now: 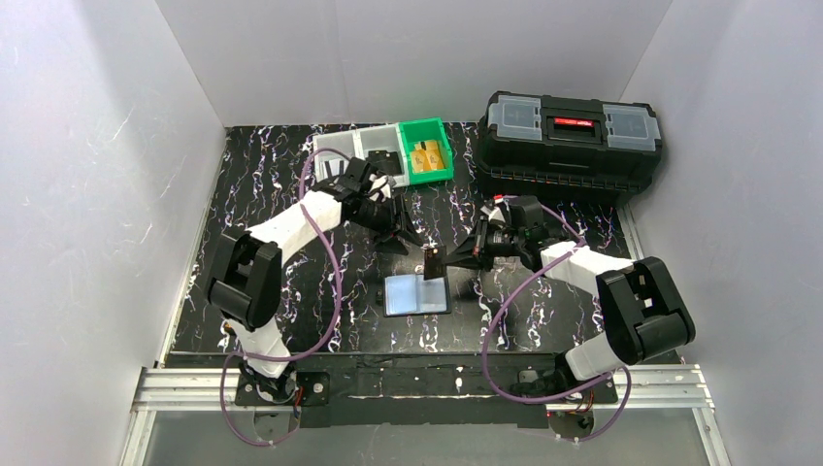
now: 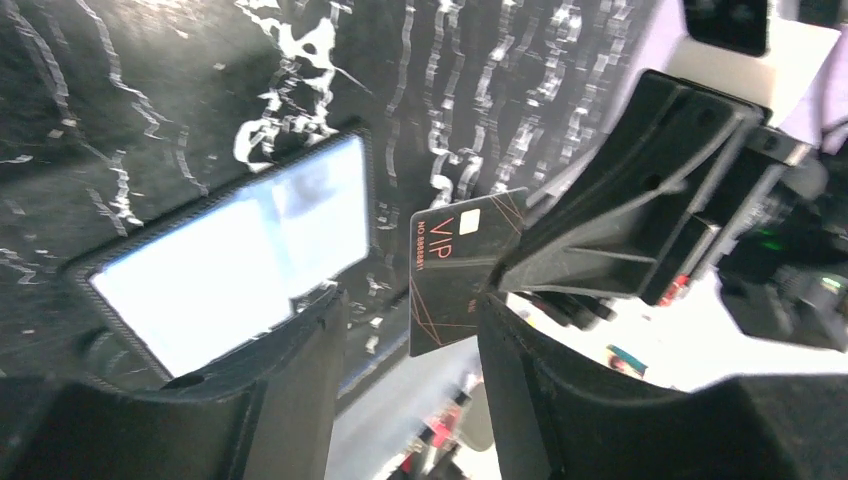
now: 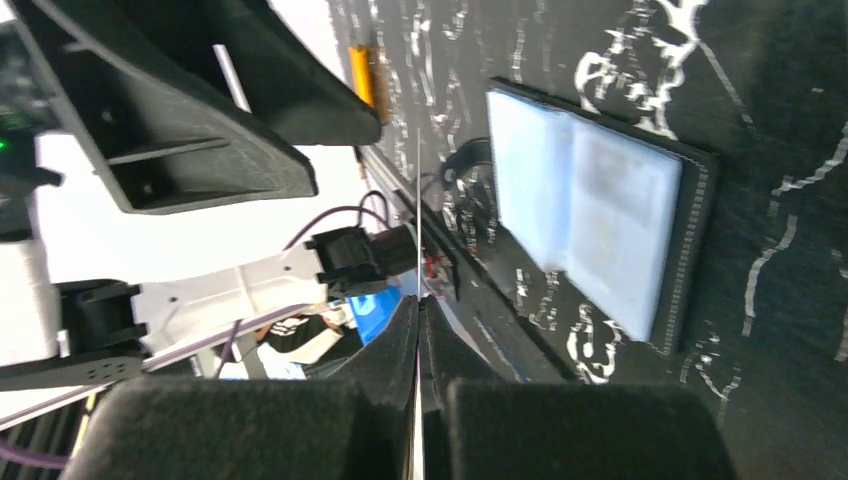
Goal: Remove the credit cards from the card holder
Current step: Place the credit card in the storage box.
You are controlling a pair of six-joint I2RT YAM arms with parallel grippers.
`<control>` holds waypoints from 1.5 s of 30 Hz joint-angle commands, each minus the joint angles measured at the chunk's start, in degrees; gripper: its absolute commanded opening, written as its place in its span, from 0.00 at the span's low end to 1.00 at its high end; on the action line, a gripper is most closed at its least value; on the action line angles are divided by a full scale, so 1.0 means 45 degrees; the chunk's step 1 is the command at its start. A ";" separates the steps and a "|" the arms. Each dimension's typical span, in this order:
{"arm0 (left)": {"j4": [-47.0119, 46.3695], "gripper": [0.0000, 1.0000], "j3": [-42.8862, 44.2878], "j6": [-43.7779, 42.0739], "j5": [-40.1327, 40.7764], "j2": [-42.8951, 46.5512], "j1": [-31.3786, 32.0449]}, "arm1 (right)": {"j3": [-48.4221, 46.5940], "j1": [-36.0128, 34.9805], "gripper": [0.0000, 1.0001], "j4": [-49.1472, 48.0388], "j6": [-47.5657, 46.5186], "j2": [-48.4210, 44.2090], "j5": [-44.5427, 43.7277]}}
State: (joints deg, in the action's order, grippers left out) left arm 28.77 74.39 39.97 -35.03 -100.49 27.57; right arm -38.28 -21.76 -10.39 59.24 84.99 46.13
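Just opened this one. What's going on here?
The right gripper is shut on a black VIP card and holds it upright over the card holder, which lies open below. The left gripper is close by the same card with its fingers apart, so only the right one looks to be carrying it. Glare hides whether any cards remain in the holder's clear pockets. Something gold-orange lies in the green bin at the back.

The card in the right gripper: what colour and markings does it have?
Black card with orange lines and VIP lettering; left wrist view shows it best.
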 commanded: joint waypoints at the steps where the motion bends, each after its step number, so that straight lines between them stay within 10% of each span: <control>1: -0.2793 0.49 -0.1281 0.2341 -0.3066 0.1218 -0.0597 | -0.0546 0.0109 0.01 -0.2205 0.1914 -0.0336 0.1322; 16: -0.8486 0.44 -0.3375 0.6497 -0.4877 0.1317 -0.0756 | -0.0768 0.0050 0.01 -0.5240 0.4257 0.0456 0.1785; 27: -0.8831 0.00 -0.3441 0.6536 -0.5468 0.1111 -0.0699 | -0.0854 0.0011 0.02 -0.3978 0.3488 0.0235 0.1428; 29: -0.8563 0.00 -0.3406 0.6276 -0.5426 0.1168 -0.0698 | -0.0961 0.0011 0.23 -0.3361 0.3003 0.0087 0.1287; 33: -0.5524 0.00 -0.2479 0.4155 -0.4384 0.1617 -0.0698 | -0.1777 0.0011 0.97 0.0347 0.0985 -0.0596 0.0209; 45: 0.0307 0.00 0.3196 -0.0573 0.1791 0.0771 -0.1717 | -0.2971 0.0013 0.98 0.6250 -0.2181 -0.2688 -0.3634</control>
State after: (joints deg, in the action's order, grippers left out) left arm 20.84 81.47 46.33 -38.26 -96.42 22.24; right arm -50.15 -21.65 8.27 54.83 75.31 35.97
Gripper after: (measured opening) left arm 0.010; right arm 0.983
